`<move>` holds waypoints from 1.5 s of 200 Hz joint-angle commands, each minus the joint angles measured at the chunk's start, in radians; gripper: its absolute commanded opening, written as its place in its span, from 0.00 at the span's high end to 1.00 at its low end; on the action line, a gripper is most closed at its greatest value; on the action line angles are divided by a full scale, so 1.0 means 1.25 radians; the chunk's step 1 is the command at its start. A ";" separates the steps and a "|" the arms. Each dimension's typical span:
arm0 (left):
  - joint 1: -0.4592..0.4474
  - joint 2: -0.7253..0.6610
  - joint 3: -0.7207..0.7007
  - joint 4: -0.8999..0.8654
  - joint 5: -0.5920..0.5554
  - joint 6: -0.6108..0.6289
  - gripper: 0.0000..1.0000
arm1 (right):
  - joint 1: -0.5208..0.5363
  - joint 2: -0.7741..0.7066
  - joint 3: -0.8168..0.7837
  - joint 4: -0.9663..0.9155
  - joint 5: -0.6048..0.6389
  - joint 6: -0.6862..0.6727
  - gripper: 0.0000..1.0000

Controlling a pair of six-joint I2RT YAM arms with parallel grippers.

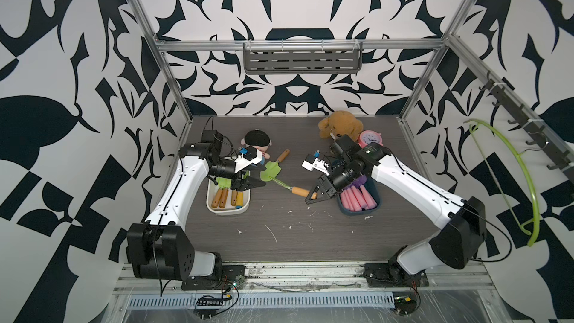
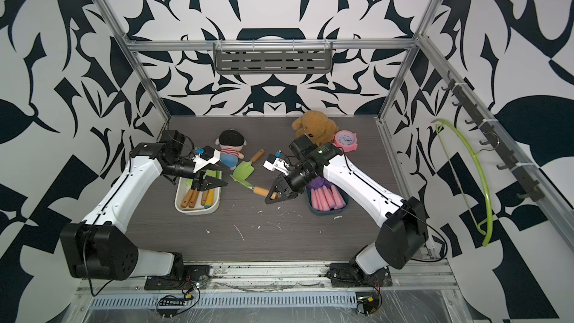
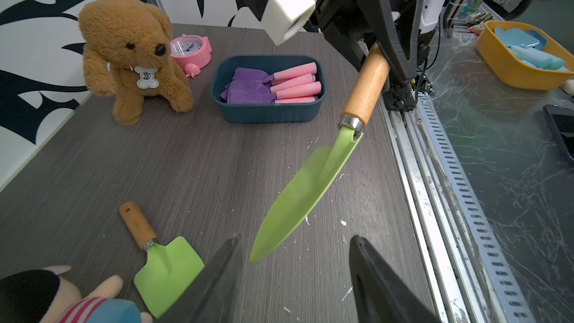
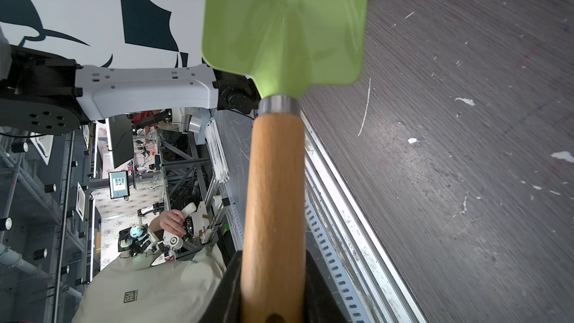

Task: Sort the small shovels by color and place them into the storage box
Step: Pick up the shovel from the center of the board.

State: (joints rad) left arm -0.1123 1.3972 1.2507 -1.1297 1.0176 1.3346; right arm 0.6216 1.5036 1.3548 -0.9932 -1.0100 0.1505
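While right gripper grips, shovel points left

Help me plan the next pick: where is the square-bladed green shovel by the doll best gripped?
Probably the wooden handle of the square-bladed green shovel, from above, jaws across it: it is round, lies flat and points away from the doll, bare table either side; the blade is thin.

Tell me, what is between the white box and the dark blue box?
A green shovel, its wooden handle gripped by the right gripper. Both top views show it.
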 commanded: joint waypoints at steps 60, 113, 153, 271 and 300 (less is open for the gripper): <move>-0.057 0.036 0.006 -0.053 0.011 0.070 0.55 | 0.001 -0.009 0.064 -0.008 -0.080 -0.030 1.00; -0.068 0.021 0.017 -0.159 0.045 0.169 0.87 | 0.002 0.007 0.070 -0.008 -0.071 -0.032 1.00; -0.069 0.003 0.022 -0.179 -0.013 0.182 1.00 | -0.012 -0.003 0.089 -0.023 -0.001 -0.052 0.71; -0.068 -0.010 0.005 -0.190 -0.064 0.328 1.00 | 0.021 0.187 0.344 -0.325 0.023 -0.221 0.49; -0.069 -0.009 0.005 -0.196 -0.056 0.337 1.00 | 0.067 0.260 0.411 -0.368 -0.007 -0.244 0.53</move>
State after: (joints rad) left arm -0.2012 1.4071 1.2671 -1.3430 0.9222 1.7267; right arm 0.6628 1.7878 1.7863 -1.3613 -0.9710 -0.0963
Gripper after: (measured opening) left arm 0.045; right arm 0.487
